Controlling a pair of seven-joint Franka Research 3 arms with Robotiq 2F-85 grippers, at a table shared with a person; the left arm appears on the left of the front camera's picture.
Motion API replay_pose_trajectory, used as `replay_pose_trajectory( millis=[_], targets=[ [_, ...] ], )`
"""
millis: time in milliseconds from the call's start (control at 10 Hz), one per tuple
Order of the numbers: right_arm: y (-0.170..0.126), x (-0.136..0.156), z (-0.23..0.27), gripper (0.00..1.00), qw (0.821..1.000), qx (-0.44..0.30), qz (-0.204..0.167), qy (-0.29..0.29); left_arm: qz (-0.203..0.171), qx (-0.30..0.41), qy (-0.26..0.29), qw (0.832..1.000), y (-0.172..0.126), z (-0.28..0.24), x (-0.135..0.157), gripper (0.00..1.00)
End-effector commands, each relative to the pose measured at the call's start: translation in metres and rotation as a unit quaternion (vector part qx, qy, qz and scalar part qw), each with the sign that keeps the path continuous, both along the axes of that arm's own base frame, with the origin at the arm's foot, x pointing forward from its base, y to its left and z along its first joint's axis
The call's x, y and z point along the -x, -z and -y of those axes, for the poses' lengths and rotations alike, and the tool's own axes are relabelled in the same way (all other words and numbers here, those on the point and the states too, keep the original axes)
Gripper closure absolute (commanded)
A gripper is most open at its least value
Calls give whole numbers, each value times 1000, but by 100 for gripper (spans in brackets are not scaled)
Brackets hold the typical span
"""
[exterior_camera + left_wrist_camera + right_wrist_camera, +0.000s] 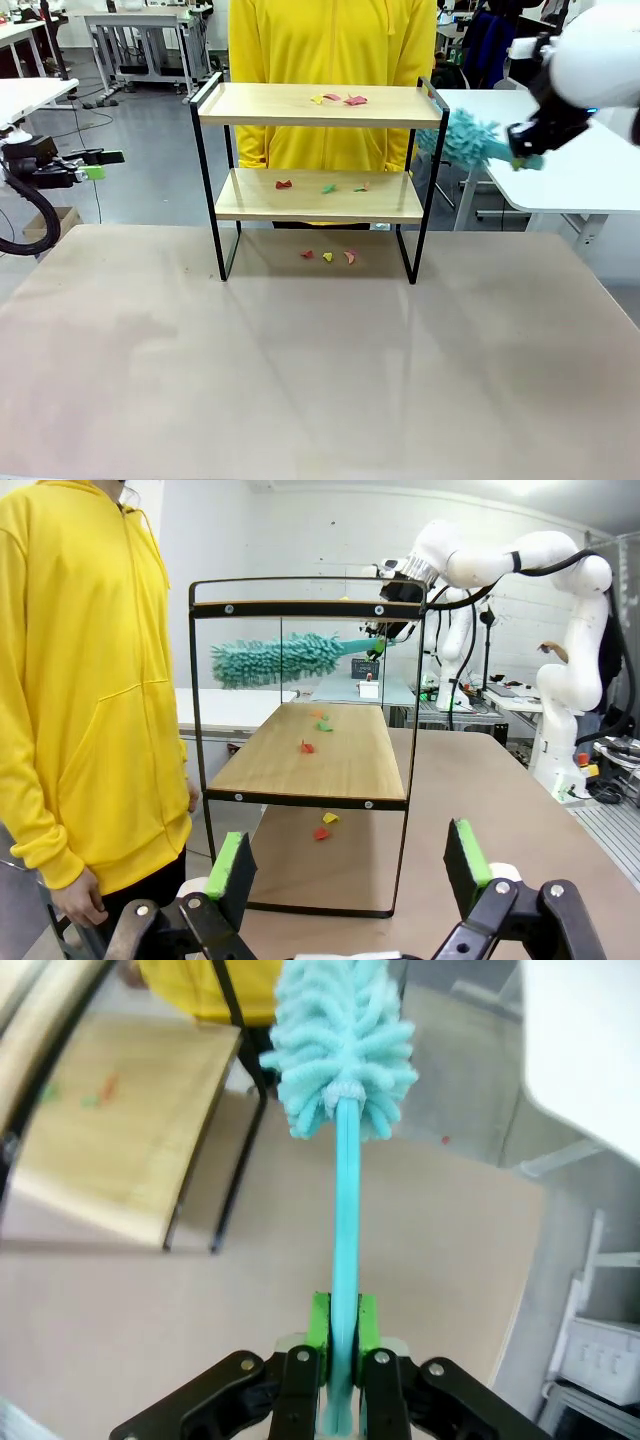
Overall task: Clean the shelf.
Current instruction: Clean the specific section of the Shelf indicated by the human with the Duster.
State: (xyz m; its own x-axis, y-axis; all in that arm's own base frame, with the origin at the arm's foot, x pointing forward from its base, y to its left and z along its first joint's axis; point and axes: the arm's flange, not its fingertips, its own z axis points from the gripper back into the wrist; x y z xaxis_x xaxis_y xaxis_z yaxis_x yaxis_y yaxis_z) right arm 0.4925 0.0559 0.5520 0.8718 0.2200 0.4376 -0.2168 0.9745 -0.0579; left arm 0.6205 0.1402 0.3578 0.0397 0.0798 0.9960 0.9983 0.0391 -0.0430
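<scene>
2 hands in play. My right hand (518,158) sits high off the shelf's right end, level w/ the top board, clenched on the handle of a teal duster (468,140); fluffy head points at the shelf (320,208). Left hand (100,164) hangs well left of it, pads spread, nothing in it. Shelf stands upright at the far middle of the bench (300,380): 2 pale wood boards, thin black frame. Coloured scraps (340,99) lie on both boards & on the bench beneath. Person (330,40) in yellow stands just behind.
</scene>
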Motion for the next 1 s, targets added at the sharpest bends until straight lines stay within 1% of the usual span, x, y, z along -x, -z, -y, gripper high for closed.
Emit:
replay_pose_trajectory(
  millis=[0,100,200,300,400,500,600,800,900],
  targets=[
    [-31,30,65,86,996,51,-46,-61,3,-1,2,1000,-3,-1,0,0],
    [-39,43,88,86,989,78,-82,-95,3,-1,2,1000,-3,-1,0,0],
    [-43,58,106,86,976,115,-123,-136,3,-1,2,1000,-3,-1,0,0],
    [-44,76,118,86,957,149,-159,-191,3,-1,2,1000,-3,-1,0,0],
    [-44,97,123,86,936,160,-186,-253,3,-1,2,1000,-3,-1,0,0],
    [-43,114,123,86,917,162,-202,-303,3,-1,2,1000,-3,-1,0,0],
    [-40,131,119,86,895,153,-211,-363,3,-1,2,1000,-3,-1,0,0],
    [-32,159,96,86,847,125,-208,-473,3,-1,2,1000,-3,-1,0,0],
    [-26,165,81,86,827,119,-203,-511,3,-1,2,1000,-3,-1,0,0]
  ],
)
